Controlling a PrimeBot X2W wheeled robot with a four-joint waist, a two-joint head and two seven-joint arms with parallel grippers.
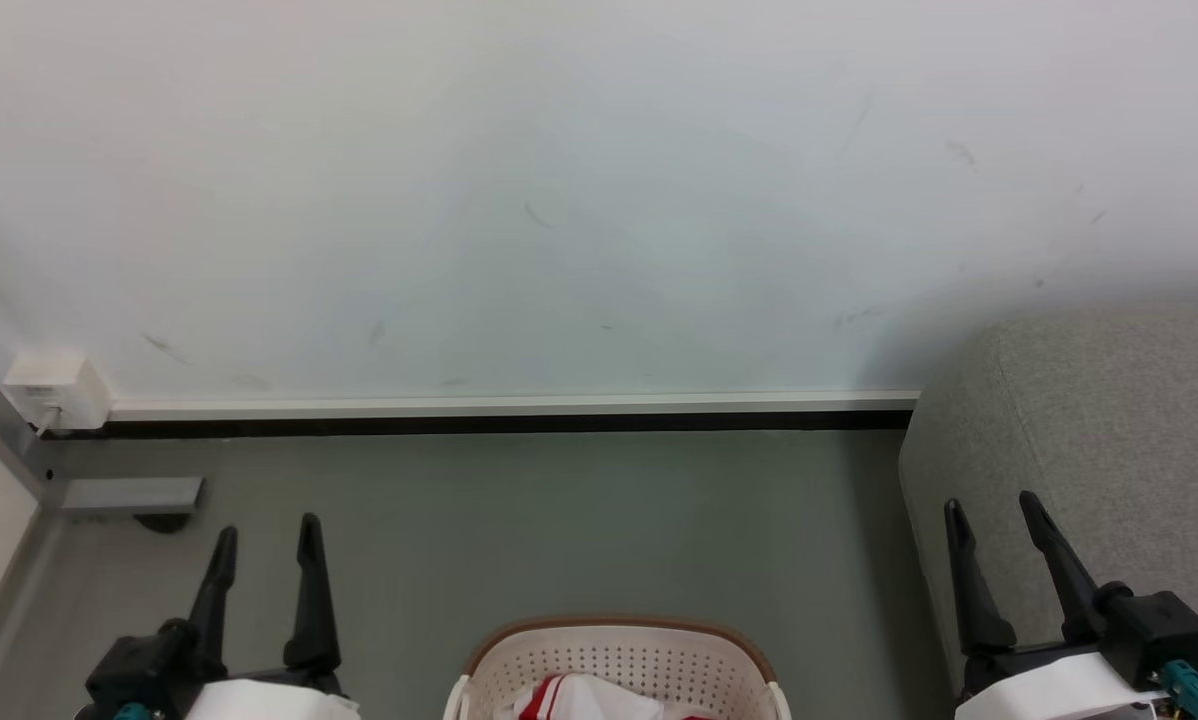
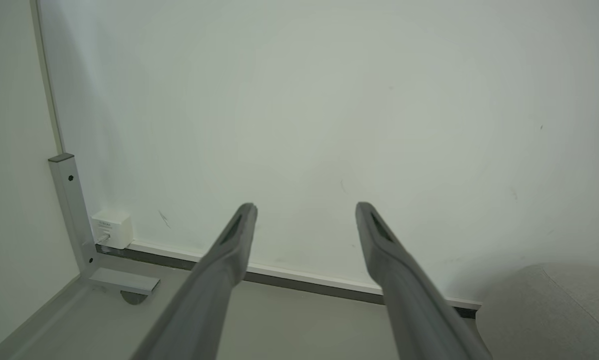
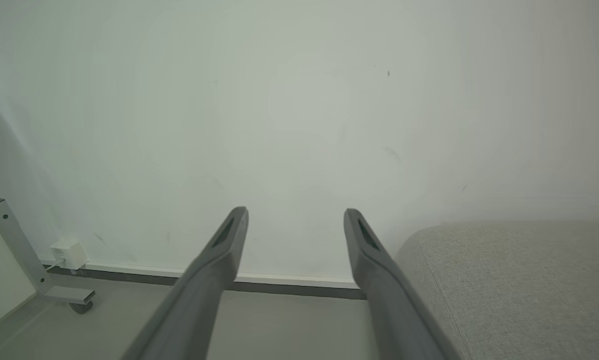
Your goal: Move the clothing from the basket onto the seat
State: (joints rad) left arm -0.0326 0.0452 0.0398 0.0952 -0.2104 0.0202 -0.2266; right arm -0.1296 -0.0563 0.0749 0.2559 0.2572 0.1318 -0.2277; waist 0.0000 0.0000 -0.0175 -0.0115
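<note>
- Pale wall (image 1: pixel 599 200), grey floor (image 1: pixel 559 520); basket (image 1: pixel 619 650) at the floor's near edge, seat (image 1: pixel 1089 440) at right.
- Clothing (image 1: pixel 584 697) likely soft, light: pinch a raised fold.
- Left gripper (image 1: pixel 268 528), right gripper (image 1: pixel 991 501): wide, empty.

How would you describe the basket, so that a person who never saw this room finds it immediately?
Start at the big white wall and look down across the grey floor toward the robot. There, left of the grey sofa, stands the basket. It alone is cream plastic full of small holes, with a brown rim and red and white clothing inside.
</note>
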